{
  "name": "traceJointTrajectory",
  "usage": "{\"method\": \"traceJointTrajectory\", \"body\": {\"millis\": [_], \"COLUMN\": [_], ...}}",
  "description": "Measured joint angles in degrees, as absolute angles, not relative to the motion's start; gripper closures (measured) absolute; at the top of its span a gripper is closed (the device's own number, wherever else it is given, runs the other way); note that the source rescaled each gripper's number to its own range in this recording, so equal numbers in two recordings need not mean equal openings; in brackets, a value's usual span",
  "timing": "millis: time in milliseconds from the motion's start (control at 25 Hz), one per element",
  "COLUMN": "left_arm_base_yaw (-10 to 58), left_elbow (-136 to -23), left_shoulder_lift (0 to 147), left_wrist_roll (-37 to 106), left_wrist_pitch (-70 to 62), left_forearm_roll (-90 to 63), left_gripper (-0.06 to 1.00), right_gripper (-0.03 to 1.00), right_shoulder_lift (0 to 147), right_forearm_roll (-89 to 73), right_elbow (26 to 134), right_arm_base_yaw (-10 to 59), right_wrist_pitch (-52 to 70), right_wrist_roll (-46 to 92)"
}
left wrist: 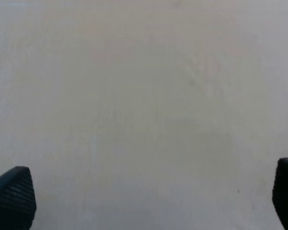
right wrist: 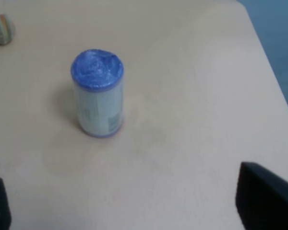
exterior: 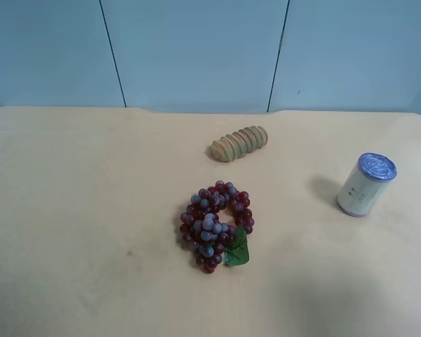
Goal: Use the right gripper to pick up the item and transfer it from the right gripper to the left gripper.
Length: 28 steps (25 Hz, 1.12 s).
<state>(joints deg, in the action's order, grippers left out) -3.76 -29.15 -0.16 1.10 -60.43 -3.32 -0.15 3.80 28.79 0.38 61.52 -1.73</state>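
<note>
Right wrist view shows the right claw (right wrist: 129, 201) spread wide, empty, apart from the upright can (right wrist: 97, 93).

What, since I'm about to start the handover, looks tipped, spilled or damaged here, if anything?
Nothing stands out. The can stands upright with its lid on, apart from the grape bunch and the ribbed wooden piece. No spill or damage shows on the table.

The can (exterior: 365, 185) is cream-white with small dark printed marks, a purple rim band and a shiny blue-purple lid (exterior: 377, 166). The ribbed piece (exterior: 239, 143) is light tan. The grapes (exterior: 216, 223) are dark red and dusty blue, with a green leaf (exterior: 237, 251). The table (exterior: 77, 210) is pale beige, the wall (exterior: 196, 49) light blue.
</note>
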Motion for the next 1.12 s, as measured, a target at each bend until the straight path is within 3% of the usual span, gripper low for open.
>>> {"method": "traceJointTrajectory", "body": {"millis": [920,1120], "left_arm_base_yaw": [-3.8,-3.8], "left_elbow": [-29.1,-29.1], "left_shoulder_lift": [-0.2,-0.2], "left_wrist_roll": [1.1,1.1], "left_wrist_pitch": [-60.4,-60.4], "left_forearm_roll": [-3.3,-3.3], "left_gripper": [-0.06,-0.06], "right_gripper": [0.13,0.12], "right_shoulder_lift": [-0.1,7.6], "right_forearm_roll": [3.7,3.5], "right_elbow": [28.8,28.8], "right_arm_base_yaw": [0.4,0.4], "right_wrist_pitch": [61.5,61.5], "right_wrist_roll": [-2.9,-4.3]}}
